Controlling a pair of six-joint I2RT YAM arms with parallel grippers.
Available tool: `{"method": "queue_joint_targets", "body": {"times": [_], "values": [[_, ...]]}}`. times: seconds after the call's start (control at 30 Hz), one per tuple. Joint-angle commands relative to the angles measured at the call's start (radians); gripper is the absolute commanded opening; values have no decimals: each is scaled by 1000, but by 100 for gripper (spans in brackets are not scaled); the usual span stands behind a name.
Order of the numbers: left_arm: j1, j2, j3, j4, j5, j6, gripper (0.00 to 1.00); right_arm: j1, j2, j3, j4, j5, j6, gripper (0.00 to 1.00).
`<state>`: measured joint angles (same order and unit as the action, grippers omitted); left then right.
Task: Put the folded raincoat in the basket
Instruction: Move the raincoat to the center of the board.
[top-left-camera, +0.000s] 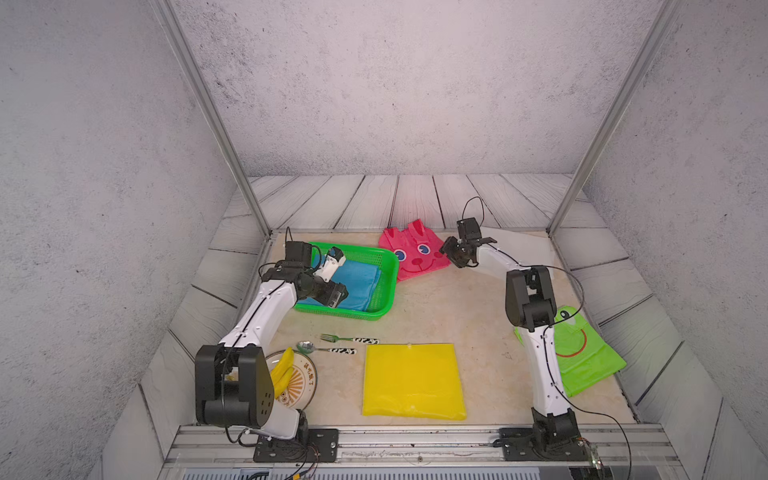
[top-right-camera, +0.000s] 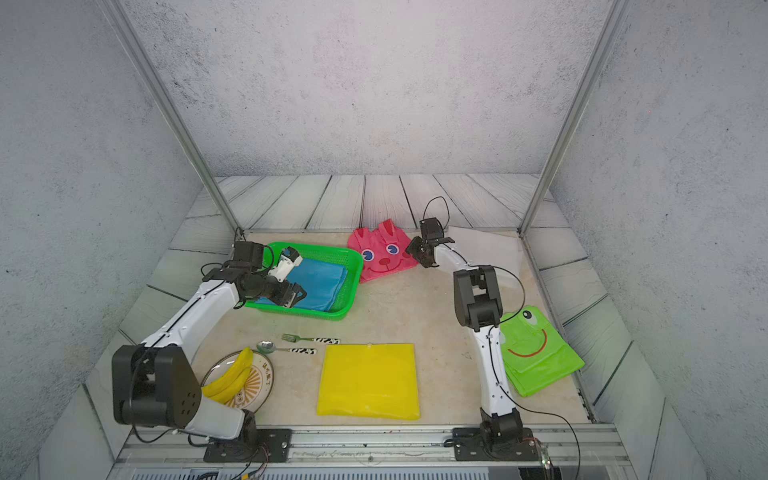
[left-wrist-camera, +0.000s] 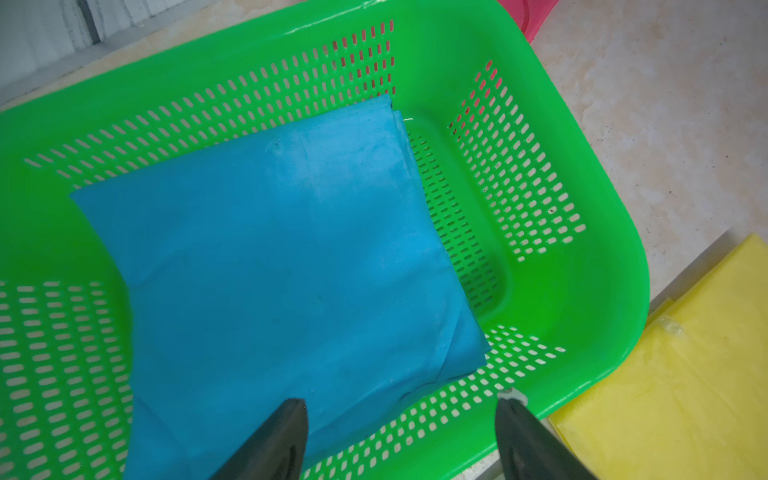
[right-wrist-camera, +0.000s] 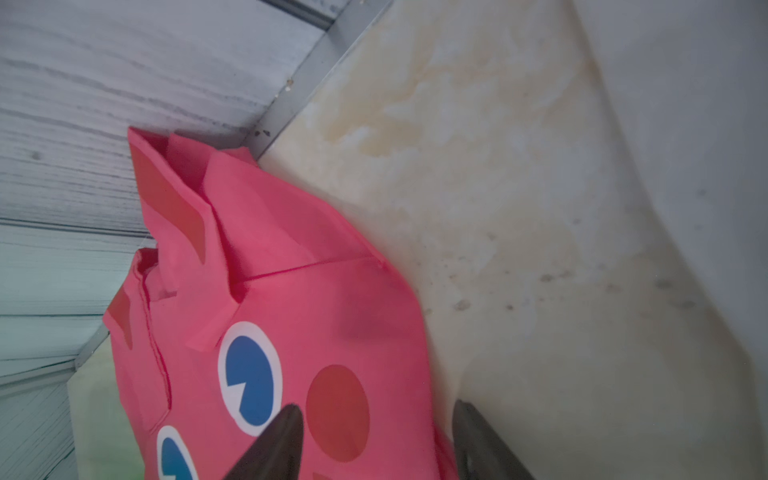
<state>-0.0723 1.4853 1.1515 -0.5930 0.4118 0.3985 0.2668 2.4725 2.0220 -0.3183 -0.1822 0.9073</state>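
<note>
The bright green mesh basket (top-left-camera: 387, 266) (top-right-camera: 355, 266) (left-wrist-camera: 615, 232) stands at the back left with a folded blue raincoat (top-left-camera: 359, 282) (left-wrist-camera: 270, 257) lying inside it. My left gripper (top-left-camera: 336, 279) (left-wrist-camera: 401, 405) hangs open over the basket's near side, one finger above the blue fabric and the other above the rim. Right of the basket lies a folded pink raincoat (top-left-camera: 415, 253) (right-wrist-camera: 291, 291) with a cartoon face. My right gripper (top-left-camera: 455, 255) (right-wrist-camera: 376, 409) is at its right edge, jaws apart and straddling that edge.
A folded yellow raincoat (top-left-camera: 413, 380) lies front centre, and a green frog-faced one (top-left-camera: 582, 353) front right behind the right arm. A fork (top-left-camera: 349, 339), a spoon (top-left-camera: 326, 348) and a plate (top-left-camera: 305, 384) with bananas (top-left-camera: 282, 370) sit front left. A white sheet (top-left-camera: 519, 245) is back right.
</note>
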Motion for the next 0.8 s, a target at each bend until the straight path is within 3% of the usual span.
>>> {"method": "queue_joint_targets", "body": {"times": [0.0,0.23,0.53,0.77], "values": [[7,-32,-10,-19,1,19,77,2,22,-55,18,-60,52,57],[7,-26,-10,-30,13,31,77,2,-18,-97,-58,-52,38,41],[8,-34,-13,-33,34,30,77,-5,-74,-117,-175,-22,-56,0],[7,-42,-18,-39,83,46,77,-11,-170,-184,-248,-11,-180,0]]}}
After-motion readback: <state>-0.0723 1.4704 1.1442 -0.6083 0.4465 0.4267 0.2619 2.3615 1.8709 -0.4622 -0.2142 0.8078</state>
